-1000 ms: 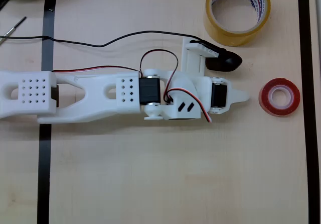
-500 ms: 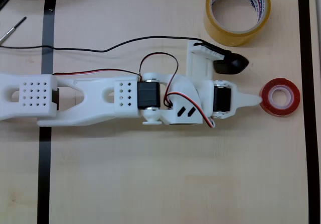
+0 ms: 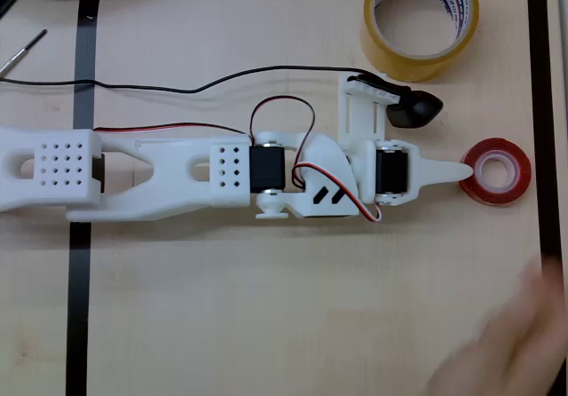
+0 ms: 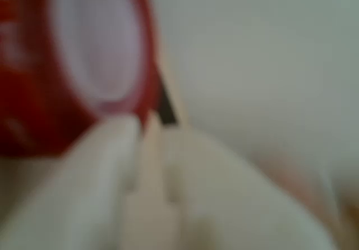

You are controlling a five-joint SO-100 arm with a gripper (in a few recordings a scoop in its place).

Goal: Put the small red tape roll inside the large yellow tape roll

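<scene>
The overhead camera looks straight down on the worktop [image 3: 266, 307]; the wrist camera sits close, blurred, facing past the pincer [image 4: 143, 149]. Both views share the red roll [image 3: 495, 171].

white printed arm [image 3: 177, 161] (black servos), red-black wires [image 3: 284, 112]

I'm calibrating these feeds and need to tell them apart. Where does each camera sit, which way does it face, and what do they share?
Overhead view: fixed above the table, looking straight down; the white arm reaches rightward, pincer tip at the small red tape roll; the large yellow tape roll sits top right; a blurred hand bottom right.
Wrist view: rides on the pincer, looking forward along it; blurred white fingers in front.
Shared: both show the small red tape roll and the pincer.
</scene>
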